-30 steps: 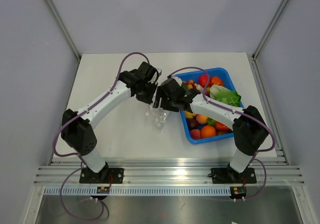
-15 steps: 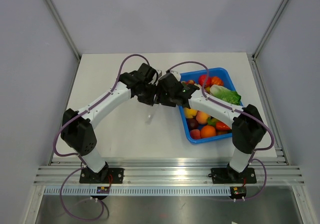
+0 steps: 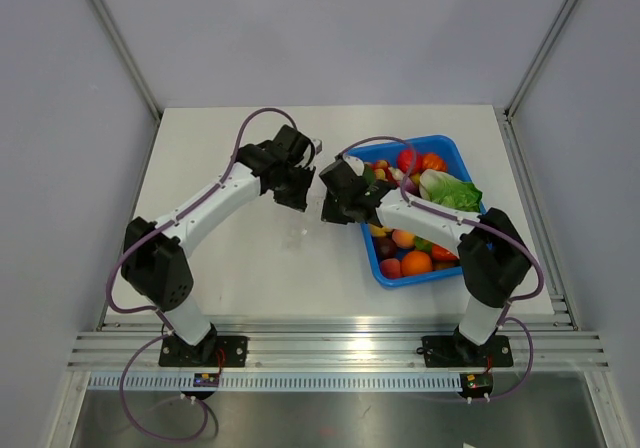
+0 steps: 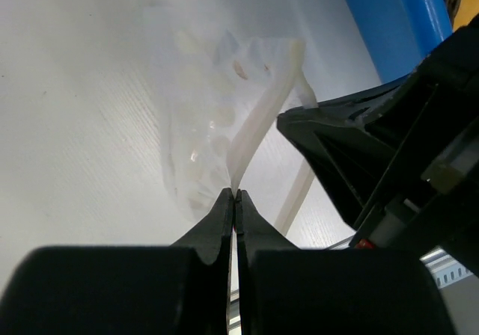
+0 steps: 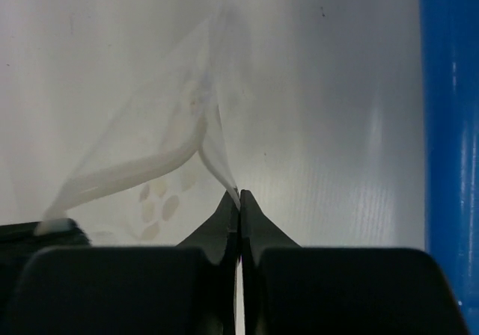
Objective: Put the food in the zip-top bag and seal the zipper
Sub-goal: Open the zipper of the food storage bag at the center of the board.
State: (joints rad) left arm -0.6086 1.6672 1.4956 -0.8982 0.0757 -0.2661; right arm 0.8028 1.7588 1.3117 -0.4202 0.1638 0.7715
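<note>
Both the left gripper point(image 4: 235, 193) and the right gripper point(image 5: 239, 194) are closed, each pinching an edge of the small clear crinkly plastic zip-top bag point(image 4: 202, 125), held at nine o'clock of the blue plastic tray point(image 3: 440, 142).

Top cam overhead; wrist cams close, share bag point(image 4: 213, 118).

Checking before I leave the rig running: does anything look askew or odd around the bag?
Yes: the zip-top bag hangs crumpled above the table, pinched at its edge by both the left gripper and the right gripper, and looks empty.
</note>
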